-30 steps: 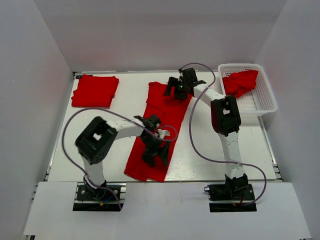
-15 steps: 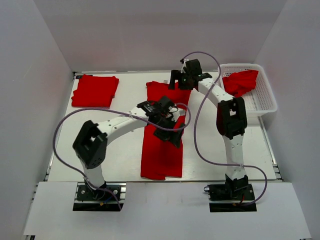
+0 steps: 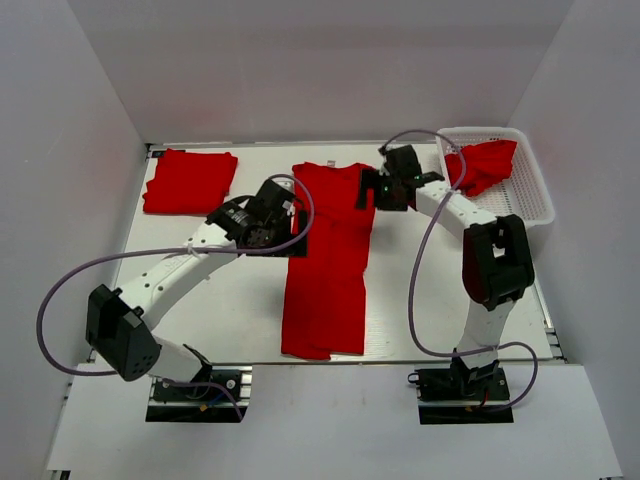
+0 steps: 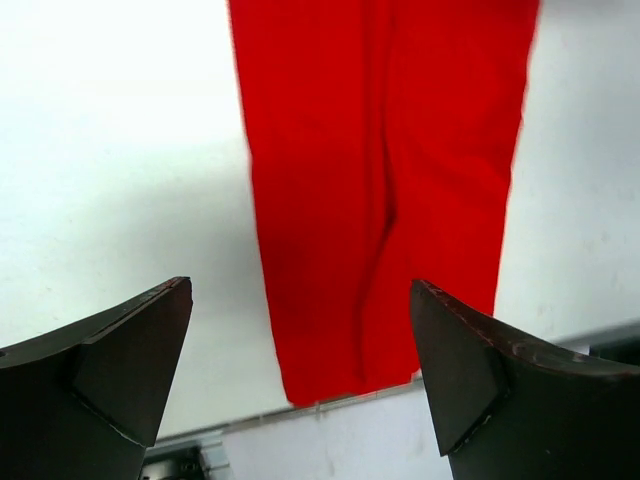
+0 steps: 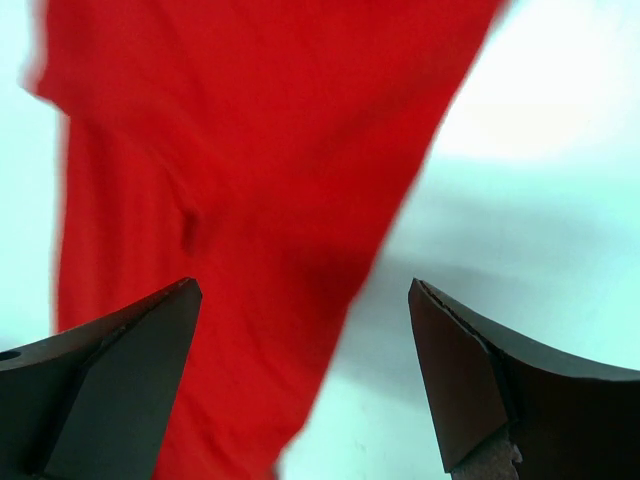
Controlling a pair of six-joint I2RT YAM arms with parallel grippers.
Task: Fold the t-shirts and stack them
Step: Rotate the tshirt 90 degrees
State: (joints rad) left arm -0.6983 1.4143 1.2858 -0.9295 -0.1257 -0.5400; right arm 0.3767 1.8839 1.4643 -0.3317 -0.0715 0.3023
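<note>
Long folded t-shirt lies flat along middle of counter, collar end far. Left jaws wide apart at its left edge, holding nothing. Right jaws wide apart near its far right corner, also empty. Second folded t-shirt far left; crumpled t-shirt in white mesh basket

plain red t-shirts, white mesh basket, white table

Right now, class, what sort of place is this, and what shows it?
Probably a robot test cell: a left arm and a right arm bolted at a table, bare white walls around it, red t-shirts and a basket.
</note>
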